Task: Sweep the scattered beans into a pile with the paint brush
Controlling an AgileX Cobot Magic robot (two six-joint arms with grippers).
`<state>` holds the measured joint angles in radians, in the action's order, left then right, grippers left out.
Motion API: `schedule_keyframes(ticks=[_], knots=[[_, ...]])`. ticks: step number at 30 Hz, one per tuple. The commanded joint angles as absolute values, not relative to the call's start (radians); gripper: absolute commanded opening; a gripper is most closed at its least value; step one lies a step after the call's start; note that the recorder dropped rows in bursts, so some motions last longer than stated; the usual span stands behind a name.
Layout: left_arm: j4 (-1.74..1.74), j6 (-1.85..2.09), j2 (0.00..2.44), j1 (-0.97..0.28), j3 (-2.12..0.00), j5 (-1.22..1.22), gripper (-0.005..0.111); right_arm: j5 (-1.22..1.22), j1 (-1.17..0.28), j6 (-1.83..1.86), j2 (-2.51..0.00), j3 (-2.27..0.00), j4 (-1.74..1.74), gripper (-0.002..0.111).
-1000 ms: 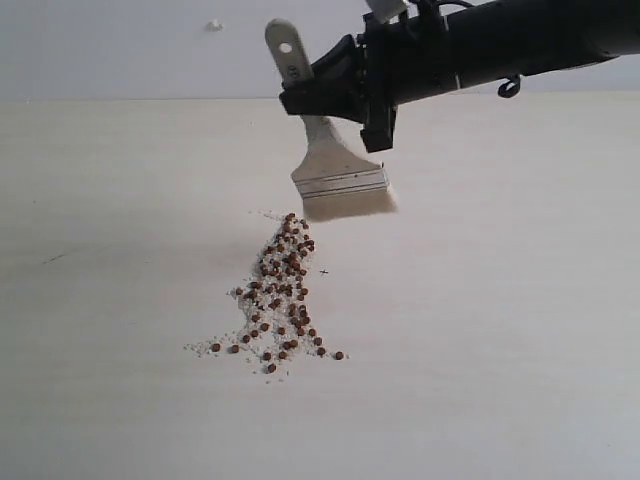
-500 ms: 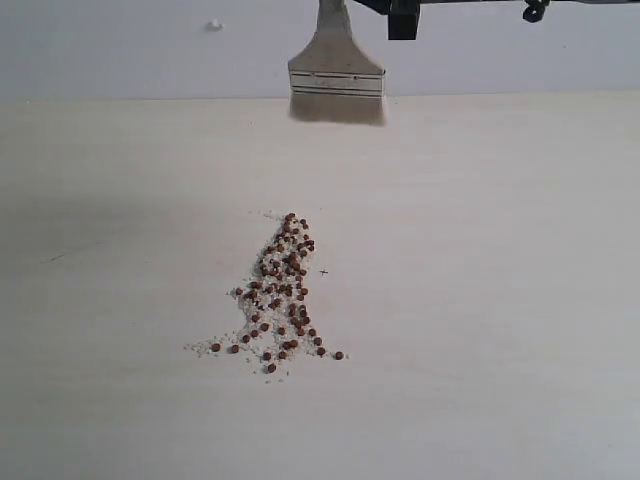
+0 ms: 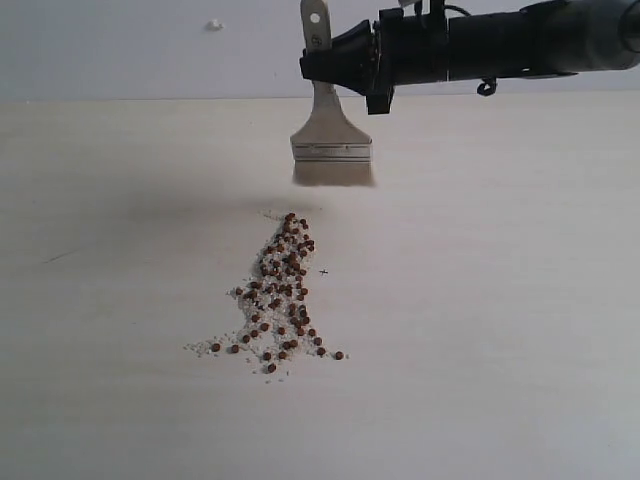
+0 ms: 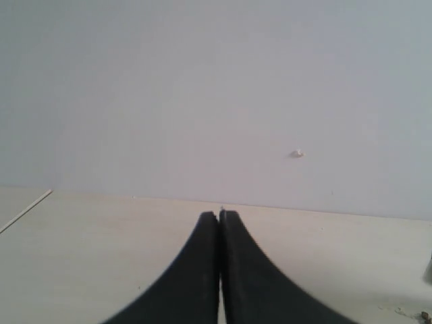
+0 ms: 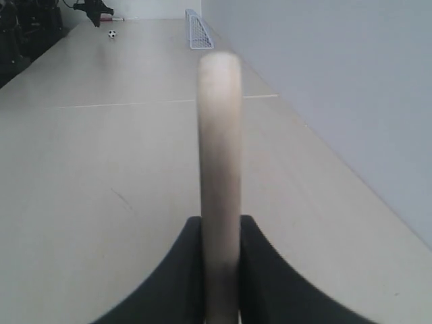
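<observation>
Reddish-brown beans (image 3: 282, 288) lie in a narrow heap on the pale table, mixed with off-white crumbs, a few strays at its near end. The paint brush (image 3: 331, 150) hangs bristles-down just behind the heap's far tip, above the table. My right gripper (image 3: 318, 66) reaches in from the right and is shut on the wooden handle (image 5: 219, 155), which sticks out between its black fingers (image 5: 260, 253). My left gripper (image 4: 219, 214) is shut with nothing in it, pointed over the table toward the wall; it does not show in the exterior view.
The pale table top (image 3: 500, 300) spreads wide around the heap. A light wall (image 3: 120, 50) runs along the far edge, with a small white bump (image 3: 213, 25) on it. A small net (image 5: 198, 30) and a ball (image 5: 111, 34) stand far off in the right wrist view.
The brush rose from beside the heap's far tip up out of the top of the view, then came back down, now hanging straighter and slightly farther back than a second ago.
</observation>
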<state>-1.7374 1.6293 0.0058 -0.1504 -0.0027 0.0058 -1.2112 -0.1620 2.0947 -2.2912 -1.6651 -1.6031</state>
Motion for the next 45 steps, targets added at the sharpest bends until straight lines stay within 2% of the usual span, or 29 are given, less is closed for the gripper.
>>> schedule_keyframes(ticks=[1,8,18,29,38,45], knots=[[-1.744,1.623,0.0,-0.149,0.0,0.0,0.0,-1.221,-0.161,2.106,-2.373,-1.747,-1.632,0.0],[-1.744,1.623,0.0,-0.149,0.0,0.0,0.0,-1.221,-0.184,2.106,-2.458,-1.869,-1.643,0.0],[-1.744,1.623,0.0,-0.149,0.0,0.0,0.0,-1.221,-0.268,2.033,-2.499,-1.876,-1.5,0.0],[-1.744,1.623,0.0,-0.149,0.0,0.0,0.0,-1.221,-0.385,1.83,-2.499,-1.876,-1.302,0.0],[-1.744,1.623,0.0,-0.149,0.0,0.0,0.0,-1.221,-0.407,1.696,-2.466,-1.869,-1.241,0.0],[-1.744,1.623,0.0,-0.149,0.0,0.0,0.0,-1.221,-0.415,1.728,-2.375,-1.869,-1.295,0.0]])
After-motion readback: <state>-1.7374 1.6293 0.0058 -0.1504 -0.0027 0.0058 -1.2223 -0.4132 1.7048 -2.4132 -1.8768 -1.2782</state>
